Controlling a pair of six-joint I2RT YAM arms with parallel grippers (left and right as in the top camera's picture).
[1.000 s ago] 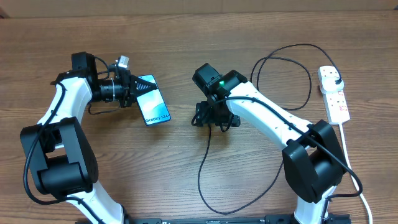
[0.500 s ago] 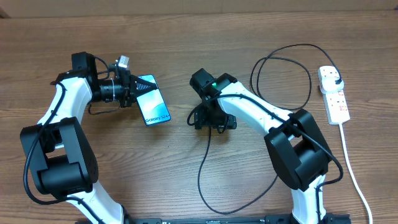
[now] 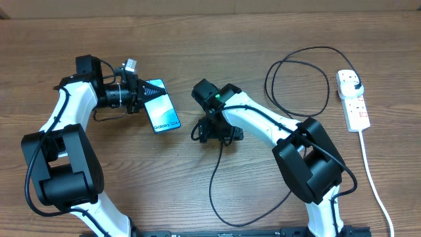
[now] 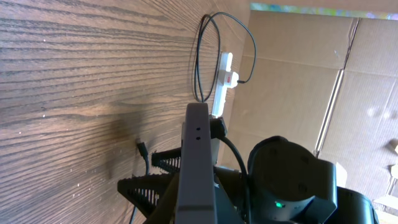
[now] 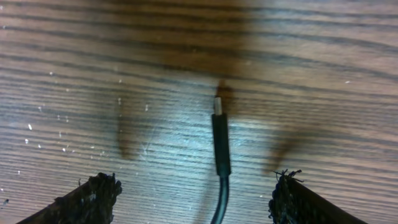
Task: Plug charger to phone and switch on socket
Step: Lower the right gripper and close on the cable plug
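Wooden table (image 3: 197,39); socket (image 3: 355,105) far right, charger (image 3: 211,178) plugged into it. My left gripper (image 3: 145,92) clamps the phone (image 3: 164,110) by one end, seemingly steadying it. My right gripper (image 5: 198,190) hangs wide open, empty, astride the tip (image 5: 219,134), placed to pinch it.

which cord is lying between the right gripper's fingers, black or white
The thin black charger cable: its connector tip lies between the open fingers of the right gripper. The thick white cord runs from the power strip, well away.
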